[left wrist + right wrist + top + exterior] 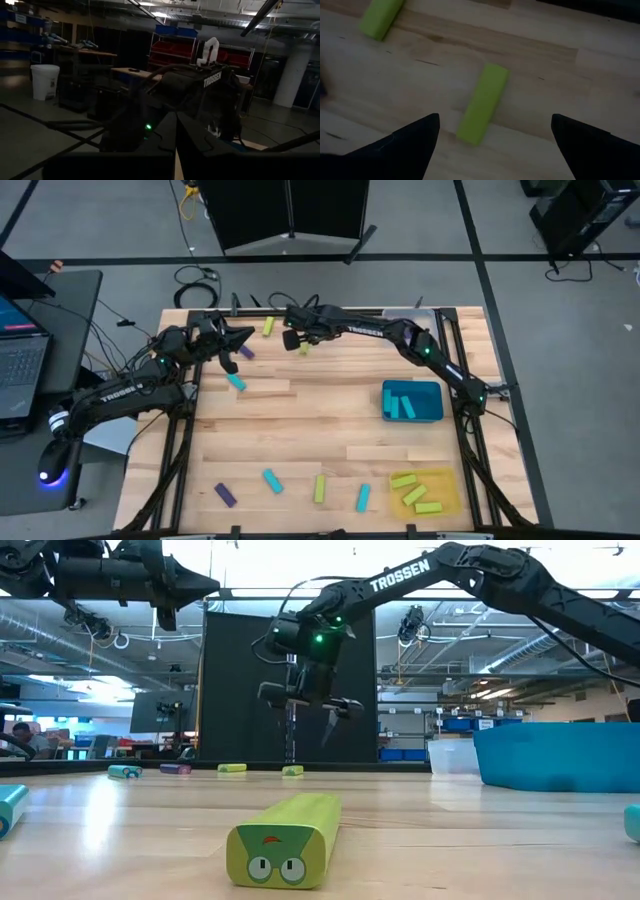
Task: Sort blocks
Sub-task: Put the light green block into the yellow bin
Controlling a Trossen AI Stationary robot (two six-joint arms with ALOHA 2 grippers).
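A yellow-green block (pixel 482 102) lies flat on the wooden table near its far edge, also seen in the high view (pixel 303 348). My right gripper (pixel 495 116) hangs open above it, pointing steeply down, one finger on either side and clear of it; the low view shows this gripper (pixel 308 720) above the tabletop. A second yellow-green block (pixel 268 327), a purple block (pixel 246 352) and a cyan block (pixel 236 383) lie nearby. My left gripper (pixel 245 335) is shut and empty, held high at the far left, pointing about level.
A blue tray (pixel 436 416) at the right holds cyan blocks. A yellow tray (pixel 450 502) at the near right holds yellow-green blocks. Several loose blocks lie along the near edge, among them a purple one (pixel 225 495) and a yellow-green one (pixel 285 838).
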